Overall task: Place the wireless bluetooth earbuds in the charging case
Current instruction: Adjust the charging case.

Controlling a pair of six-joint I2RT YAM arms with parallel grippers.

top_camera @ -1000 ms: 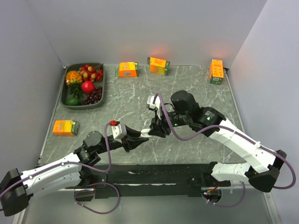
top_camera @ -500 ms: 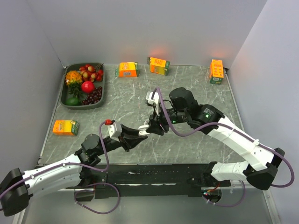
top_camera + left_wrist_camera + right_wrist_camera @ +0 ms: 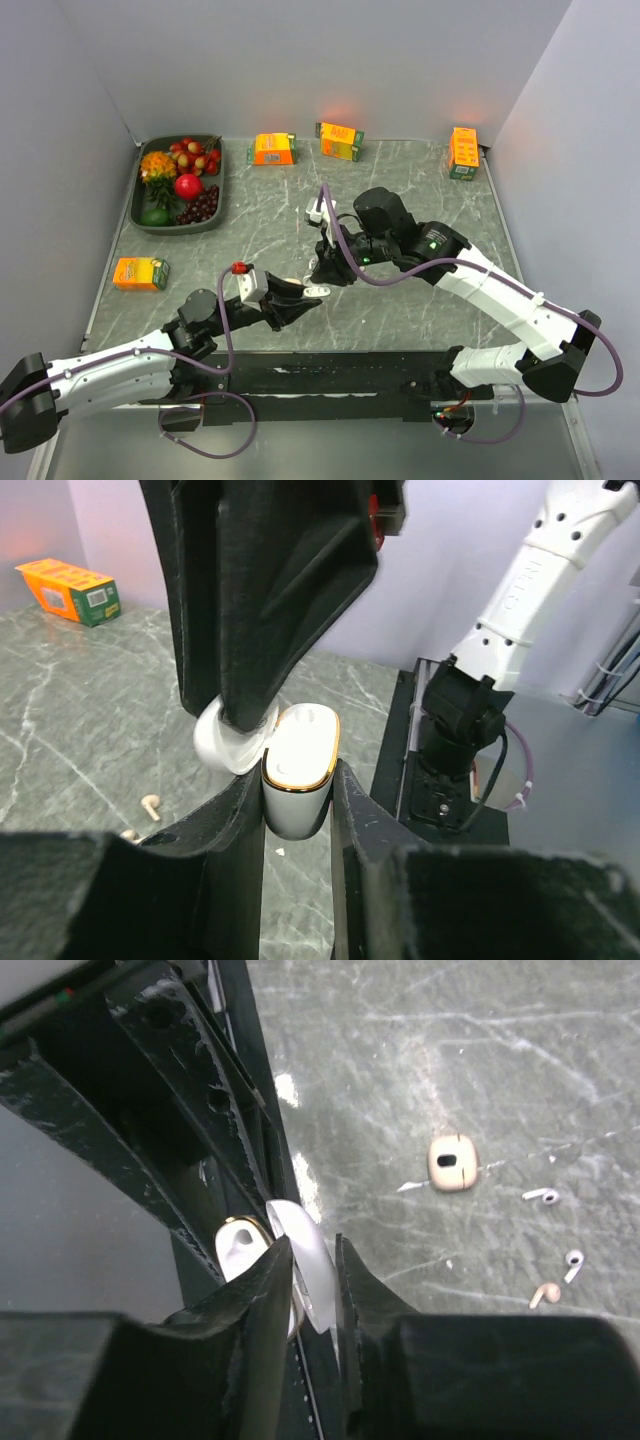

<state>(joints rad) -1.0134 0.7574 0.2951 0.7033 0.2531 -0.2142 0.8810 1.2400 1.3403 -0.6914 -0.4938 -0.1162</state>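
Left pincer [image 3: 292, 300] is pressed tight on the charging case [image 3: 298, 780], which stands upright between its fingers, gold rim up. Right pincer [image 3: 313, 1252] pinches the open lid [image 3: 222, 752] just above that grip. The earbuds [image 3: 541, 1196] lie on the tabletop [image 3: 420, 1040], well apart from both pincers and past a beige piece with a hole [image 3: 453, 1163]. We judge that pulling the lid too far may strain the hinge or twist the case out. Let go, and it may fall shut.

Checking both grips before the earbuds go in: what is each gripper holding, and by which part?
The left gripper clamps the charging case by the sides of its body; the right gripper pinches the case's open lid.
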